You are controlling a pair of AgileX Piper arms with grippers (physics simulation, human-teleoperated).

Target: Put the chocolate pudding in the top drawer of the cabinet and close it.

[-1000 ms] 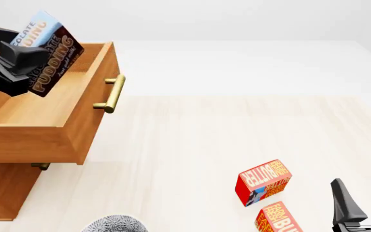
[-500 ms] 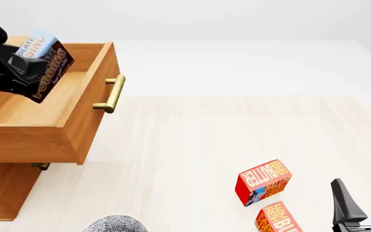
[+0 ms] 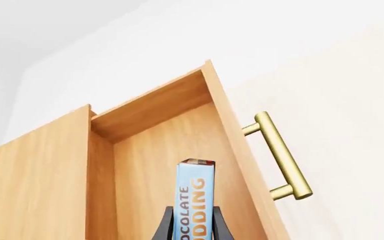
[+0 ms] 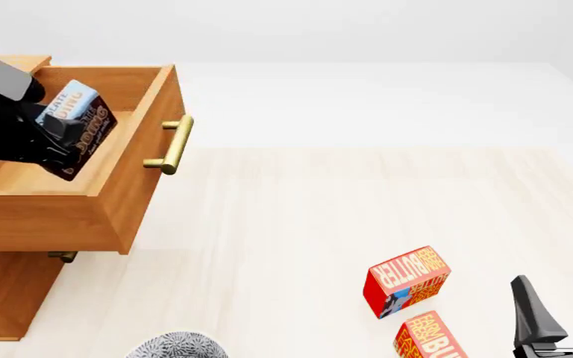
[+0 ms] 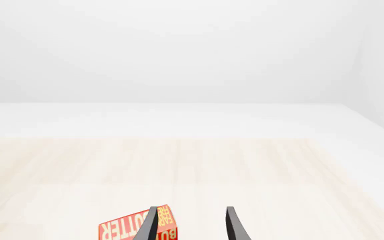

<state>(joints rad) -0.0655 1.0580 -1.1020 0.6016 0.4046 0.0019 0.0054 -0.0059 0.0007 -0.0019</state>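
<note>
Left gripper (image 4: 60, 138) is squeezing the chocolate pudding (image 4: 75, 125) inside the open top drawer (image 4: 117, 190); letting go and closing are waiting.

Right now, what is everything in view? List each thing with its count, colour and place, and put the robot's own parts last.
Pudding box: one, light blue and dark brown, tilted inside the open top drawer, held by the left gripper.
Top drawer: one, light-brown wood with a brass handle, pulled open at the left.
Cabinet: one, darker brown wood, left edge of the table.
Butter boxes: two, red-orange, near right; one whole, one cut by the bottom edge.
Grey speckled thing: one, bottom edge, mostly cut off.
Table: one, pale wood.
Left gripper: black, in the drawer, shut on the pudding box.
Right gripper: black, lower right, open.
</note>
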